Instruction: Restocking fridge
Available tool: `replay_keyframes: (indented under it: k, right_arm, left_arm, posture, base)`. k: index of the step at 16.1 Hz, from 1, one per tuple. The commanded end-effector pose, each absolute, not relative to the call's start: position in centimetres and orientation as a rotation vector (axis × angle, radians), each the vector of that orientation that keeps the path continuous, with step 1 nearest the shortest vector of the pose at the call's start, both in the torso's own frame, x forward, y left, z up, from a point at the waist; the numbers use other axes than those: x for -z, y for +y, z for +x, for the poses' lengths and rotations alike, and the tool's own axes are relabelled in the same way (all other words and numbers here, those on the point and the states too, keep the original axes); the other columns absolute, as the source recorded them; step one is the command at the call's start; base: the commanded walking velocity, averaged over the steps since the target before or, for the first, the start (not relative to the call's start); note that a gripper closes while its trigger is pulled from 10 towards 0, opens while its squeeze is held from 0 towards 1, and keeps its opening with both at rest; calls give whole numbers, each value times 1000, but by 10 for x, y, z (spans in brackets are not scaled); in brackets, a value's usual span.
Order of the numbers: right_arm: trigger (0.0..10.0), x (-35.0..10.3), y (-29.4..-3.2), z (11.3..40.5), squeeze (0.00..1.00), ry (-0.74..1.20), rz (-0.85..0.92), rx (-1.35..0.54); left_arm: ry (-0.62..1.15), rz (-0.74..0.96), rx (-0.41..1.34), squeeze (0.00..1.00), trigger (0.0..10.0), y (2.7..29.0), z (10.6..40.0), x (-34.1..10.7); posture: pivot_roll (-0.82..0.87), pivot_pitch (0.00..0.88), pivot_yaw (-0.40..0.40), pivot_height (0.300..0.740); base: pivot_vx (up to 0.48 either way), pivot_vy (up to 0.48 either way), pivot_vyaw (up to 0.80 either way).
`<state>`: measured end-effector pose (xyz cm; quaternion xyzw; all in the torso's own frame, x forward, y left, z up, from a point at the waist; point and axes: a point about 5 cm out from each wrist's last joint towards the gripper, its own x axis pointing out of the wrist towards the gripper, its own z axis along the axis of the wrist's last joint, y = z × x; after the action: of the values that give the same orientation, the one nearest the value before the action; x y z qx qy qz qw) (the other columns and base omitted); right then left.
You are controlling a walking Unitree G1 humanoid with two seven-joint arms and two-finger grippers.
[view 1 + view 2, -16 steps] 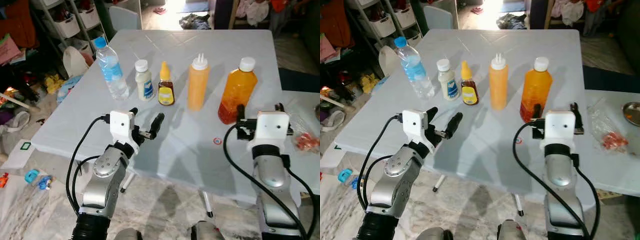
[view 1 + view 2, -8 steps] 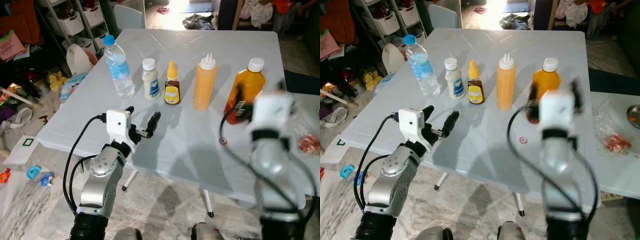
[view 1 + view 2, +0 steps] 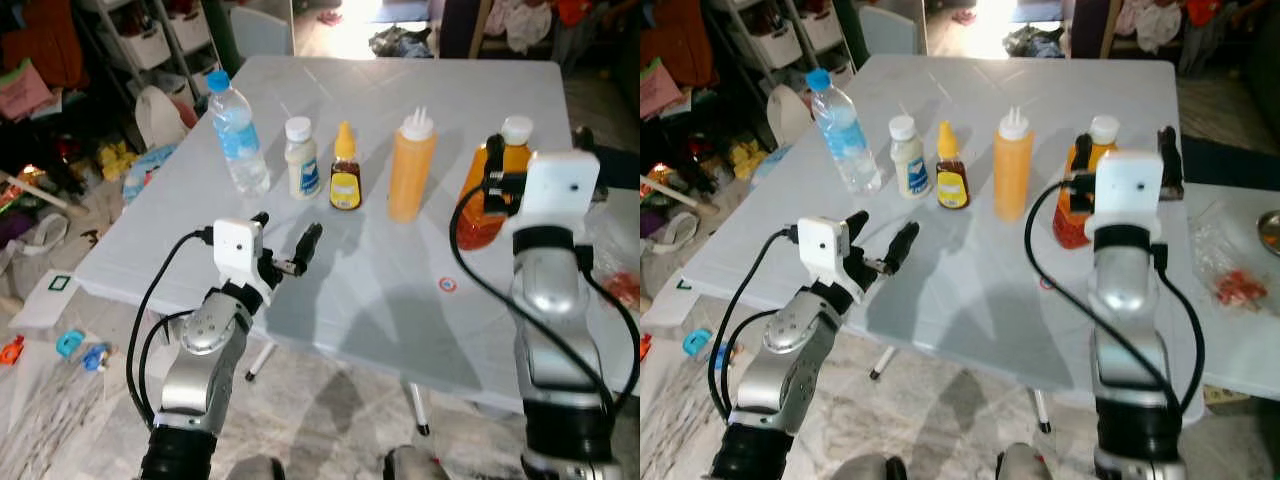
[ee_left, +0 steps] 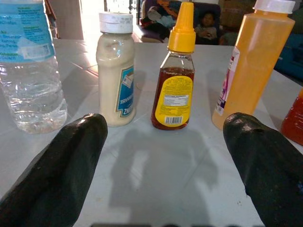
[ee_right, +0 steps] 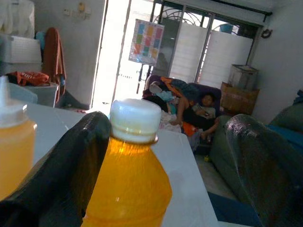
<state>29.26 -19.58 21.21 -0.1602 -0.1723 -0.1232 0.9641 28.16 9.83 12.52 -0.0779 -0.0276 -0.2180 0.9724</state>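
Five bottles stand in a row on the white table (image 3: 380,300): a water bottle (image 3: 237,130), a white sauce bottle (image 3: 299,158), a honey bottle (image 3: 346,170), a yellow squeeze bottle (image 3: 411,167) and an orange juice bottle (image 3: 482,200). My right gripper (image 3: 1125,142) is open and raised at the juice bottle's (image 5: 130,184) top. Its fingers (image 5: 61,165) flank the white cap, which is close to one finger. My left gripper (image 3: 287,246) is open just above the table, short of the row, facing the honey bottle (image 4: 174,90) and the white sauce bottle (image 4: 116,80).
A second table to the right carries a clear plastic bag (image 3: 622,288). A small red ring sticker (image 3: 448,285) lies on the table. Shelves, bags and toys crowd the floor (image 3: 60,300) on the left. A person (image 5: 204,108) sits on a sofa far behind.
My right arm has risen beside the juice bottle, so its fingers now flank the cap. The left arm has stayed put.
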Motion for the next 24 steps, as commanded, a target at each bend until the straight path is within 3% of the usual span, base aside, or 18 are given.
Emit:
replay_keyframes:
  k: [1, 2, 3, 4, 6, 8, 12, 13, 14, 24]
  right_arm:
    - [10000, -212, -198, 297, 0, -332, -296, 250]
    - [10000, -211, -198, 301, 0, -319, -265, 249]
    - [10000, -212, -198, 304, 290, -314, -231, 244]
    - [10000, -213, -197, 306, 1000, -318, -212, 238]
    - [10000, -215, -193, 309, 1000, -318, -180, 221]
    - [10000, -217, -190, 313, 0, -312, -159, 196]
    - [10000, -221, -192, 324, 0, -251, -102, 203]
    - [902, -221, -193, 326, 0, -230, -77, 212]
    - [0, -223, -193, 326, 0, -224, -49, 211]
    - [0, -228, -191, 327, 0, -194, -72, 203]
  left_arm:
    - [-53, -146, 438, 0, 10000, 101, 283, -124]
    - [-53, -143, 439, 0, 10000, 101, 283, -124]
    - [-52, -139, 441, 0, 10000, 101, 283, -124]
    - [-52, -137, 441, 0, 10000, 101, 283, -124]
    - [-49, -132, 441, 0, 10000, 101, 283, -124]
    - [-46, -127, 442, 0, 10000, 101, 283, -123]
    - [-37, -117, 443, 0, 10000, 101, 283, -122]
    - [-32, -114, 442, 0, 10000, 101, 283, -121]
    - [-28, -114, 440, 0, 10000, 101, 282, -121]
    - [0, -119, 438, 0, 10000, 102, 283, -117]
  posture:
    - [-105, 58, 122, 740]
    - [-105, 58, 122, 740]
    - [-101, 57, 122, 740]
    - [-99, 58, 123, 740]
    - [-97, 58, 123, 740]
    - [-96, 57, 123, 740]
    - [-94, 59, 119, 740]
    - [-95, 58, 115, 740]
    - [-95, 60, 113, 740]
    - [-98, 74, 114, 740]
  base:
    - [0, 0, 0]
    - [0, 0, 0]
    - [0, 0, 0]
    - [0, 0, 0]
    - [0, 0, 0]
    - [0, 0, 0]
    - [0, 0, 0]
    - [0, 0, 0]
    - [0, 0, 0]
    - [0, 0, 0]
